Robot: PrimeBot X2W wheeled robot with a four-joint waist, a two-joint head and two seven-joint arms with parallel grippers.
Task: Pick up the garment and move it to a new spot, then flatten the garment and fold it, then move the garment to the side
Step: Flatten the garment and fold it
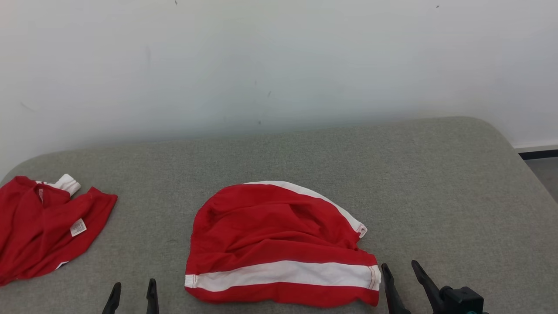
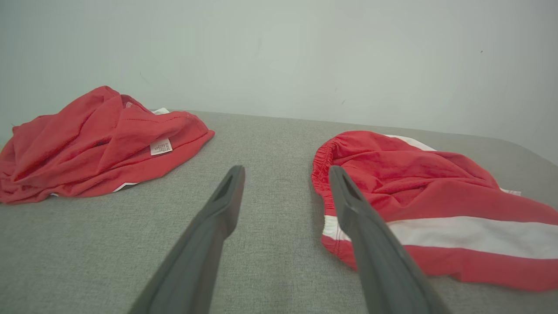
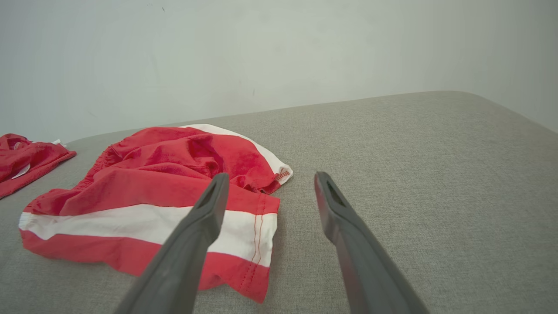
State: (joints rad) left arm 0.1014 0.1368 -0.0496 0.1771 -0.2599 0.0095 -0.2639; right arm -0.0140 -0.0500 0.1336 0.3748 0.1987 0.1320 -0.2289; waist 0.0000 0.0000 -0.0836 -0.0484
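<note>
Both open and empty: left gripper [image 1: 133, 290] near the garment [image 1: 279, 244], off its left edge; right gripper [image 1: 399, 270] just beside its right hem. Garment lies crumpled mid padded surface [image 1: 436, 183], second red garment [image 1: 43, 226] well left. Pick-up apparently not begun; next move needs pinches on both near corners.

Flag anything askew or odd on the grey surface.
Nothing damaged or spilled. The striped garment lies rumpled mid-surface, its upper half bunched and one hem corner curled, not flat. A second red garment sits heaped at the left edge, wash label exposed, which suggests it is inside out.
</note>
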